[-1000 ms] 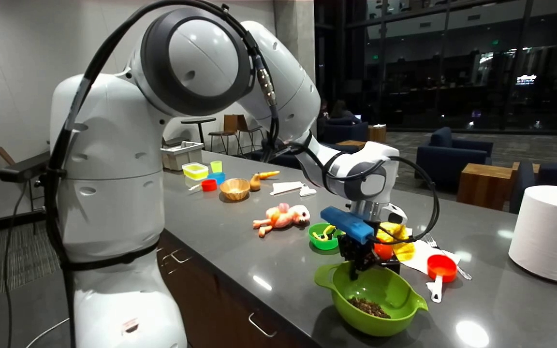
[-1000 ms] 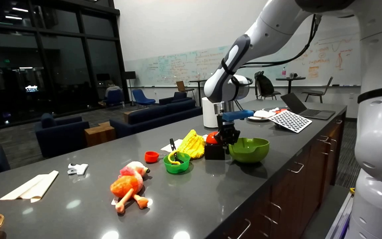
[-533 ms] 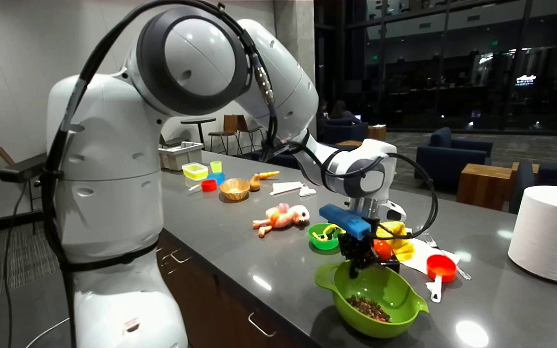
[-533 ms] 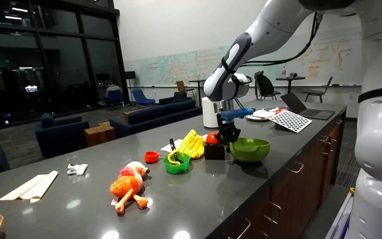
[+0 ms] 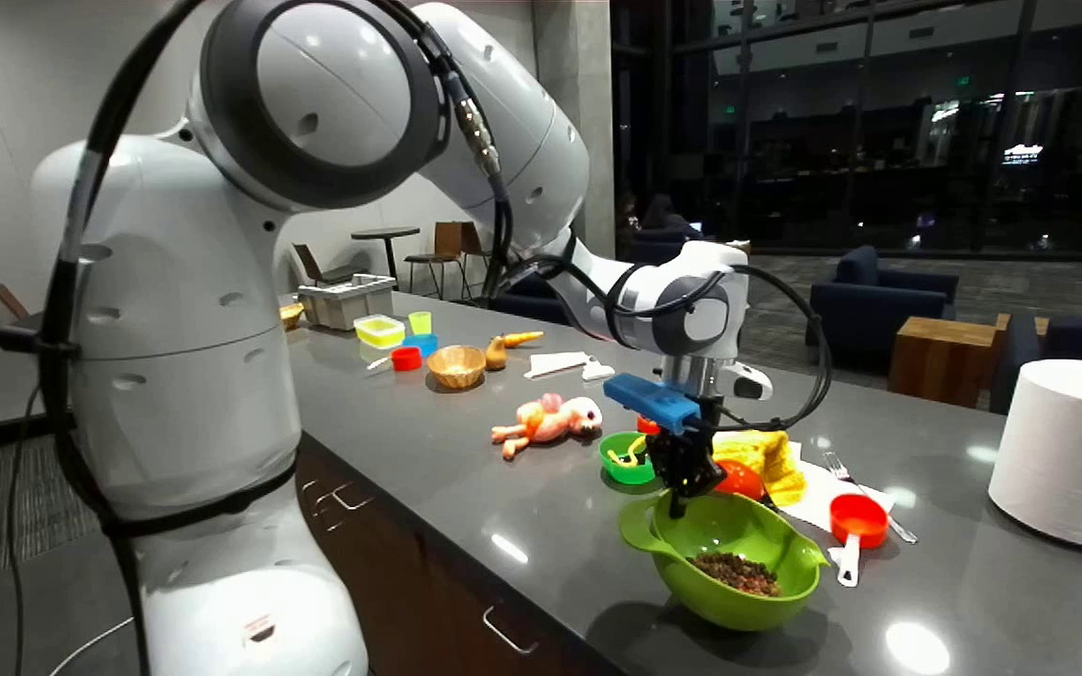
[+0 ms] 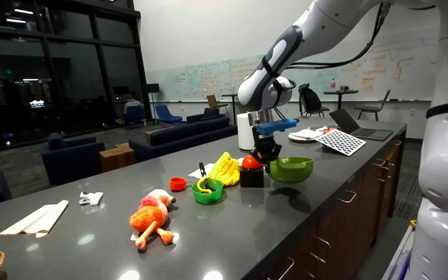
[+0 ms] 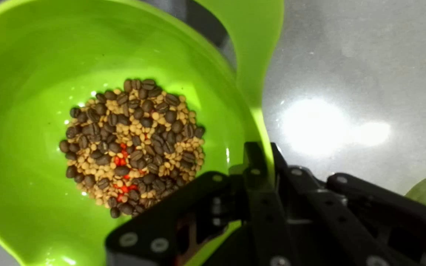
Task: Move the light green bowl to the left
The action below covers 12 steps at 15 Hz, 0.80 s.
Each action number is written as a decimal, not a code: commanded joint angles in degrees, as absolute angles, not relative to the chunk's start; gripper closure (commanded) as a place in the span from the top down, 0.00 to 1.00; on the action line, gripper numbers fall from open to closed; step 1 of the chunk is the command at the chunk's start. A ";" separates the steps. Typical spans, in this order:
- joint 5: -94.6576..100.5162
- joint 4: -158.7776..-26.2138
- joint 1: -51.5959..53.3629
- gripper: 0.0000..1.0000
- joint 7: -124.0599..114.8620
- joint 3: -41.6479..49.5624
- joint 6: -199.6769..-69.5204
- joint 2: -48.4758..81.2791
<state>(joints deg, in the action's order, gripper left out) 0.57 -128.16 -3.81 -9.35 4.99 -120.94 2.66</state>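
The light green bowl (image 5: pixel 738 606) has brown and tan bits with a few red ones in it. It hangs just above the grey counter, its shadow apart below it; this shows in both exterior views, also on its wall (image 6: pixel 291 173). My gripper (image 5: pixel 678 507) is shut on the bowl's rim near its handle side. In the wrist view, one fingertip of the gripper (image 7: pixel 266 153) is inside the bowl (image 7: pixel 24 111) and the other is outside, with the rim between them. The gripper also shows in an exterior view (image 6: pixel 267 166), dark against the bowl.
A black box (image 6: pixel 252 177) with a red dome stands close beside the bowl. A smaller green cup (image 6: pixel 207 196), yellow cloth (image 6: pixel 226 171) and plush toy (image 6: pixel 152 217) lie further along. A red measuring cup (image 5: pixel 858 521) and paper roll (image 5: pixel 1062 460) stand on another side.
The bowl has risen from the counter with my gripper, and its shadow now lies apart from it. The arm has moved up and slightly back. The grip on the rim has tightened.
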 commanded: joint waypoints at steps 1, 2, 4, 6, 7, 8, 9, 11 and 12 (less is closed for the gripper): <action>2.74 -130.26 -3.59 0.02 -12.21 4.57 -119.64 -1.57; 3.10 -130.45 -3.52 0.02 -12.56 4.42 -119.55 -2.23; 4.18 -131.06 -3.29 0.02 -13.33 3.99 -119.61 -3.87; 5.32 -131.42 -2.83 0.02 -13.36 3.17 -119.48 -6.02; 5.45 -131.35 -2.47 0.02 -12.97 2.55 -119.05 -7.12; 5.31 -131.42 -2.08 0.02 -12.50 1.91 -119.06 -8.02; 4.99 -131.41 -1.54 0.02 -11.81 1.15 -118.89 -9.01; 4.16 -131.15 -0.28 0.02 -10.72 -0.38 -118.49 -10.34; 3.59 -131.11 0.50 0.02 -9.98 -1.16 -118.25 -10.94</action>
